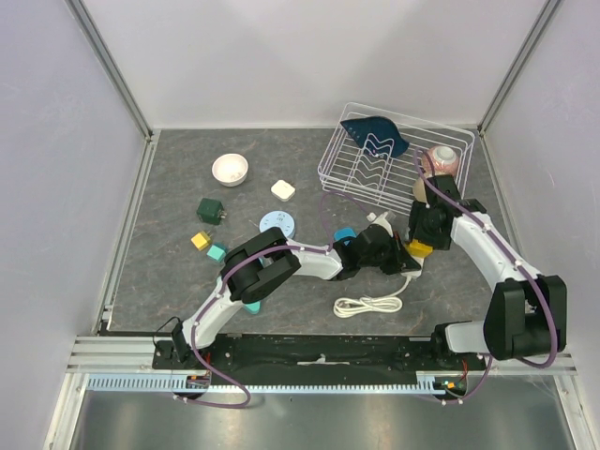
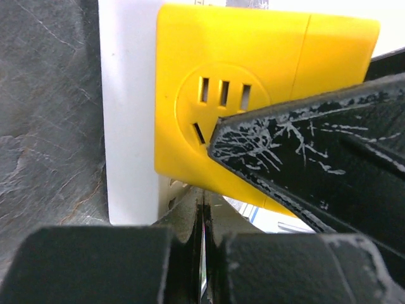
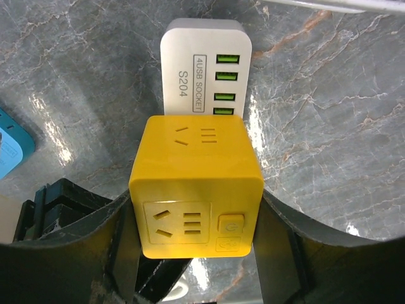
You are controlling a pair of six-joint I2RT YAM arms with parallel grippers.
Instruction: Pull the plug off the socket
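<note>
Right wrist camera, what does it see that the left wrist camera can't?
Only the right wrist view shows the label and green ports on the white USB block, the button on the yellow cube, and a blue thing at the left edge. Only the left wrist view shows the left fingertips pressed together, and a scratched black finger crossing the yellow face. Both show the yellow cube against the white USB block on the grey table.
</note>
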